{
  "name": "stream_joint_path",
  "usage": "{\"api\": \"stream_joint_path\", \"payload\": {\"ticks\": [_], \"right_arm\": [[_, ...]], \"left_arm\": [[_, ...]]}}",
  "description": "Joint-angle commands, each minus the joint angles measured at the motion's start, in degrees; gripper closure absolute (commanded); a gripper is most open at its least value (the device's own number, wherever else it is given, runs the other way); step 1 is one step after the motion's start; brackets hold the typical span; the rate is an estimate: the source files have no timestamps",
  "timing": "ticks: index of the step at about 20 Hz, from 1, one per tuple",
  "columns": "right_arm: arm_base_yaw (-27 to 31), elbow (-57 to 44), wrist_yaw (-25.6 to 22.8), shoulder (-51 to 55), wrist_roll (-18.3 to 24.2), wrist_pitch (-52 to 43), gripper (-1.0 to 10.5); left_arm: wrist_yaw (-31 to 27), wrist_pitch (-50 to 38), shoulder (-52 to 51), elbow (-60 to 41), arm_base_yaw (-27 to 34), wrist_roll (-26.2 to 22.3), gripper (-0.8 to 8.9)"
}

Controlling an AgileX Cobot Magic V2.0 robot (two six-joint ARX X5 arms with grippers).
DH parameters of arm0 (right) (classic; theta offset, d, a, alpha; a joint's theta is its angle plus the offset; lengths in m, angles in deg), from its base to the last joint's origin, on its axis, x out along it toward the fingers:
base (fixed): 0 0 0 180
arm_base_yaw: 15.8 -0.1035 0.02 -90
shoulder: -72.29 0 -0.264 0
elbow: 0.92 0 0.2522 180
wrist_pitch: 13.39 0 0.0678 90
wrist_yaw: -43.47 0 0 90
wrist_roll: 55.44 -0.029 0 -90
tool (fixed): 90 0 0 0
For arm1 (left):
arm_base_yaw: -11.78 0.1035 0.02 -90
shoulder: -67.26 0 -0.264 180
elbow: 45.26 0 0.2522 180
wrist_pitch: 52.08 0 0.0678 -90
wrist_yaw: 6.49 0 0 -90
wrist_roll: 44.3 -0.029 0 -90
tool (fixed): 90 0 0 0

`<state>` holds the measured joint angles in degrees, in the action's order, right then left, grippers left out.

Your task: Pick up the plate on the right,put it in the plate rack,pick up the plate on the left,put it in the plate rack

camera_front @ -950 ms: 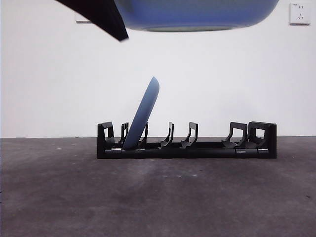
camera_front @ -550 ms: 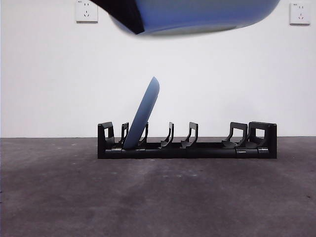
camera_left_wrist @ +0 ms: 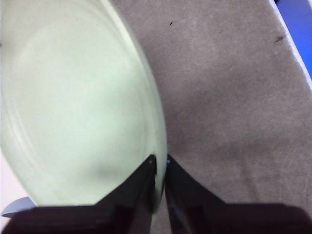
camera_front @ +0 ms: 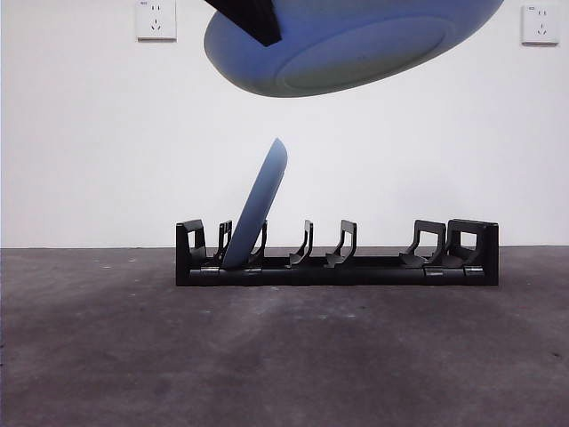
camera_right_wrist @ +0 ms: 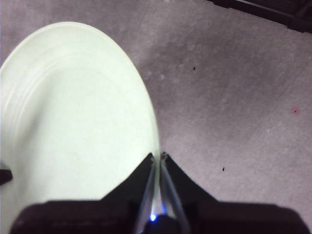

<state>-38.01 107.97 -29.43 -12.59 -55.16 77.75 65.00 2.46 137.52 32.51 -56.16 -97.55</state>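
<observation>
A blue plate [camera_front: 356, 44] hangs tilted high above the plate rack [camera_front: 373, 267], its underside facing the front view. One dark gripper [camera_front: 253, 22] grips its upper left rim. In the left wrist view my left gripper [camera_left_wrist: 160, 161] is shut on the rim of a pale plate [camera_left_wrist: 73, 107]. My right gripper [camera_right_wrist: 158, 157] is likewise shut on a pale plate's [camera_right_wrist: 73, 122] rim. I cannot tell whether both hold the same plate. A second blue plate [camera_front: 260, 200] leans in the rack's left slots, with no gripper near it.
The rack's middle and right prongs [camera_front: 342, 240] hold nothing. A corner of the rack [camera_right_wrist: 273, 12] shows in the right wrist view. Two wall sockets [camera_front: 156, 20] sit on the white wall behind. A blue strip [camera_left_wrist: 298, 29] borders the grey table.
The held plate has come lower and tipped, left edge down, so its underside now shows. The gripper on it has shifted right. The plate in the rack has not moved.
</observation>
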Motion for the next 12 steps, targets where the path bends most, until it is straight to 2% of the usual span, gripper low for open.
{"api": "stream_joint_path", "payload": {"ticks": [1, 5, 6, 12], "right_arm": [[-0.2, -0.2, 0.4, 0.1, 1.4, -0.1, 9.3], [-0.2, -0.1, 0.4, 1.2, 1.4, -2.0, 6.4], [-0.2, -0.1, 0.4, 1.8, 1.3, -2.7, 5.9], [-0.2, -0.1, -1.6, 7.5, 0.8, -6.8, 5.9]], "left_arm": [[2.4, 0.3, 0.1, 0.0, 0.0, 4.0, 8.22], [4.4, 0.2, 0.1, 0.0, 0.0, 5.3, 8.22], [5.1, 0.1, 0.1, 0.0, 0.0, 5.6, 8.22], [11.1, -3.8, 0.1, 0.0, 1.0, 12.9, 8.22]]}}
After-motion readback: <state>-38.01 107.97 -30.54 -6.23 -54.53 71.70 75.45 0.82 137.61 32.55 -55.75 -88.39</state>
